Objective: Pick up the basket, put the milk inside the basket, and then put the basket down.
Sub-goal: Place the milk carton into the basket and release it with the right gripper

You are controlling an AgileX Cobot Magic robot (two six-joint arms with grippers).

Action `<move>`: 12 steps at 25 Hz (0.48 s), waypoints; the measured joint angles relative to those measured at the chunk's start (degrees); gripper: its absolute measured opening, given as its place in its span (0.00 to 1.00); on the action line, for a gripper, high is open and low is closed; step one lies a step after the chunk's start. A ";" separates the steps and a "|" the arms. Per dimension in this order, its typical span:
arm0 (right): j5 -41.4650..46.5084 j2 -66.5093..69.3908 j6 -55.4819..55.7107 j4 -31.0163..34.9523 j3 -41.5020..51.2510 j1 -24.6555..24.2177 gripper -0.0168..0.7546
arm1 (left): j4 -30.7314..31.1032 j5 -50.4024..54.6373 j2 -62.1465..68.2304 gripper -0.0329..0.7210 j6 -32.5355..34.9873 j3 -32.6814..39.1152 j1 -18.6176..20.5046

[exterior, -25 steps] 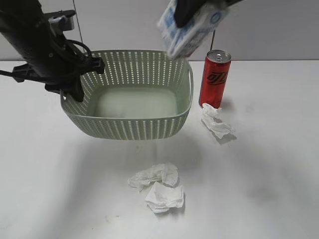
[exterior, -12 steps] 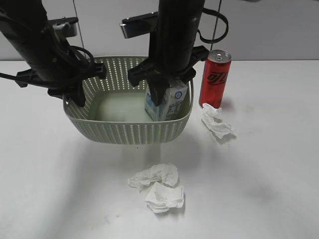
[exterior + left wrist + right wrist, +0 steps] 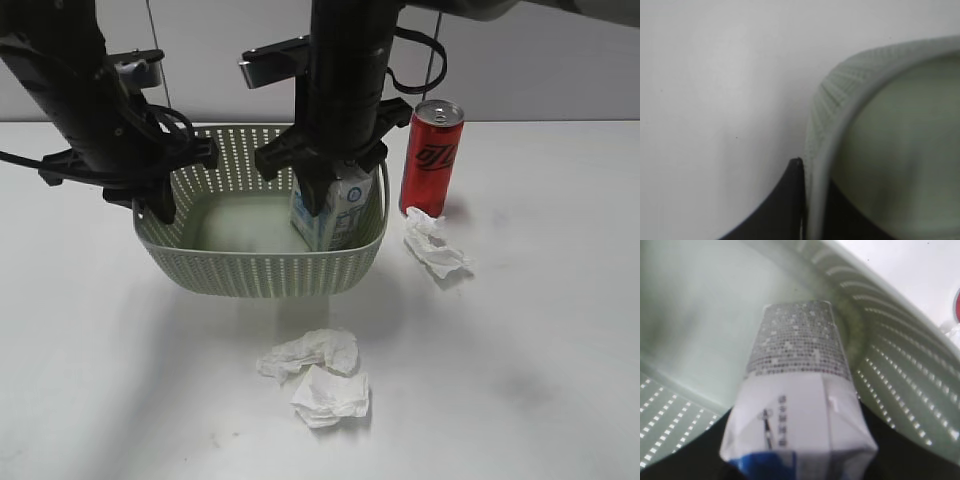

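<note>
Milk (image 3: 335, 205) sits inside the right end of the basket (image 3: 265, 270), upright but leaning a little, with our right pincer (image 3: 340, 190) clamped on its upper part; whether its base rests on the basket floor we cannot tell. Our left pincer (image 3: 160, 195) is closed on the basket's left rim, and the shadow on the desk (image 3: 540, 330) beneath suggests the basket hangs just clear of it. Held from one side only, the basket could tip or slip once the carton's weight lands at the far end, and a tilted carton let go early may topple against the wall. Setting the basket down unevenly could also nudge the red soda can (image 3: 431, 155) just beside its right corner. Only the exterior view shows that can and the crumpled tissues (image 3: 315, 375) on the desk in full; the right wrist view alone shows the carton's grey speckled face and printed top close against the slotted wall; the left wrist view gives only a blurred corner of rim with a dark finger (image 3: 785, 200) on each side of it.
</note>
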 joint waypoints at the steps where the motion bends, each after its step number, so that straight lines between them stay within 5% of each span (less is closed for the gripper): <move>1: 0.00 0.00 -0.91 0.14 0.00 0.00 0.45 | 0.00 0.00 0.00 0.04 0.00 0.00 0.00; 7: -0.06 0.00 -2.67 1.31 -1.39 0.00 0.84 | 0.26 0.60 0.17 0.04 0.15 0.16 0.00; 12: -0.30 -0.74 -2.67 4.07 -5.28 0.00 0.87 | 0.02 0.65 0.17 0.04 0.15 0.18 0.00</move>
